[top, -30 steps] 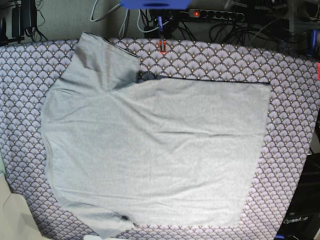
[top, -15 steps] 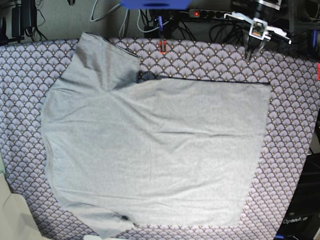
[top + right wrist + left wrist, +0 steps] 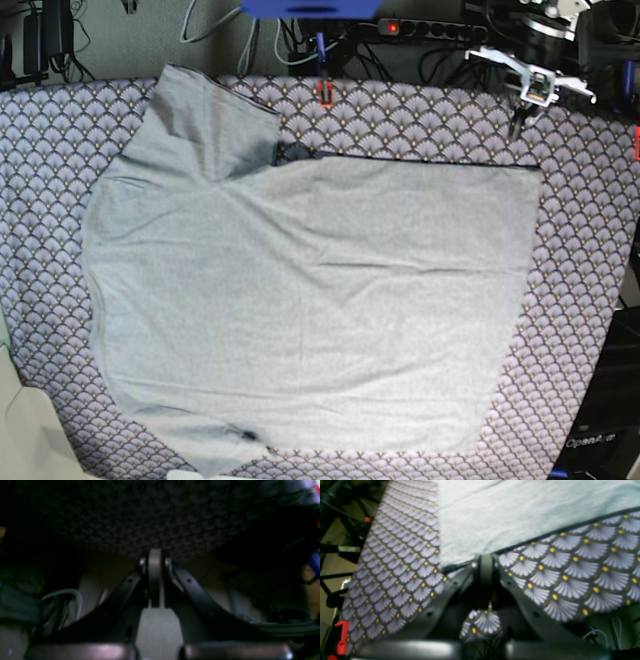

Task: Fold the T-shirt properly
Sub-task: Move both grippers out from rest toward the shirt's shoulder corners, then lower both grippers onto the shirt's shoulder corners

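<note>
The light grey T-shirt (image 3: 310, 300) lies spread flat on the scallop-patterned cloth (image 3: 585, 260). One sleeve (image 3: 205, 120) points to the far left, and a bit of darker inside (image 3: 295, 152) shows beside it. My left gripper (image 3: 517, 127) hangs shut just beyond the shirt's far right corner (image 3: 538, 167), holding nothing. In the left wrist view the shut left gripper (image 3: 486, 556) lines up with the hem edge of the T-shirt (image 3: 520, 512). The right wrist view is dark: the right gripper (image 3: 155, 553) is shut and empty, off the edge of the cloth (image 3: 150, 517).
Behind the table run a power strip (image 3: 430, 28) with a red light and tangled cables. A red clip (image 3: 324, 93) sits at the far edge and another red clip (image 3: 341, 637) at the cloth's side. A black frame (image 3: 595, 440) stands at the near right.
My left arm has come into view from the top right and moved down and right toward the shirt's far right corner. The shirt has not moved.
</note>
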`<state>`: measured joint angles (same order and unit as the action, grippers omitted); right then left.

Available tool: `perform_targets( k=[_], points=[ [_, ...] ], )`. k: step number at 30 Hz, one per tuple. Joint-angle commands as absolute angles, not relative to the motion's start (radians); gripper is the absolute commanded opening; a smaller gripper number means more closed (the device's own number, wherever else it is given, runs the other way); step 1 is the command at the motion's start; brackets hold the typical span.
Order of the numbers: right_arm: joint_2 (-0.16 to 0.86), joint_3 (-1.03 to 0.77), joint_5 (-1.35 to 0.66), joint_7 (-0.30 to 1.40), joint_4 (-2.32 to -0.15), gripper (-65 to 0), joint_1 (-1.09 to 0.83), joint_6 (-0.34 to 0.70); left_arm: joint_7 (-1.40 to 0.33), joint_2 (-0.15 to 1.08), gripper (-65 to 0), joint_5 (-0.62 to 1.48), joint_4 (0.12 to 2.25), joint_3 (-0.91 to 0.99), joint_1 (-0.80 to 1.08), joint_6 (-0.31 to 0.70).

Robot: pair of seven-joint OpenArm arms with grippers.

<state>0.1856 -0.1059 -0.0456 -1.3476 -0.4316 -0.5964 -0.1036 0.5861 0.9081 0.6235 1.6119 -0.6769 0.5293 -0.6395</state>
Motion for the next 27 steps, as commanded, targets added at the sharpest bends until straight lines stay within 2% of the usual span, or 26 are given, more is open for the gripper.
perform_targets(
  k=[1, 7, 11, 14, 18, 23, 25, 27],
  points=[
    [0.211, -0.114, -0.094, -1.372, -0.496, -65.0, -0.65, -0.114, 0.613, 0.926, -65.0, 0.613, 1.626, -0.674, 0.536, -0.645],
    [0.251, -0.114, -0.211, -1.271, -1.027, -65.0, -0.894, -0.114, 0.611, 0.947, -65.0, 0.611, 1.644, -0.667, 0.568, -0.645],
    [0.282, -0.107, -0.213, -0.995, -1.397, -65.0, -0.99, -0.111, 0.613, 0.974, -65.0, 0.621, 1.653, -0.665, 0.562, -0.648],
    [0.292, -0.097, -0.214, -0.736, -1.601, -65.0, -1.0, -0.005, 0.607, 0.972, -65.0, 0.621, 1.644, -0.664, 0.558, -0.648],
    [0.278, -0.073, -0.254, -0.34, -1.804, -65.0, -0.966, 0.186, 0.608, 0.967, -65.0, 0.633, 1.639, -0.662, 0.558, -0.648],
    [0.219, -0.079, -0.298, -0.074, -1.894, -64.6, -0.906, 0.314, 0.607, 0.967, -65.0, 0.76, 1.624, -0.665, 0.53, -0.645],
    [0.211, -0.074, -0.3, -0.004, -1.894, -60.5, -0.875, 0.34, 0.613, 0.969, -61.1, 0.785, 1.595, -0.665, 0.529, -0.642],
    [0.183, -0.077, -0.3, 0.038, -1.897, -55.2, -0.865, 0.369, 0.615, 0.967, -53.7, 0.785, 1.583, -0.664, 0.529, -0.642]
  ],
)
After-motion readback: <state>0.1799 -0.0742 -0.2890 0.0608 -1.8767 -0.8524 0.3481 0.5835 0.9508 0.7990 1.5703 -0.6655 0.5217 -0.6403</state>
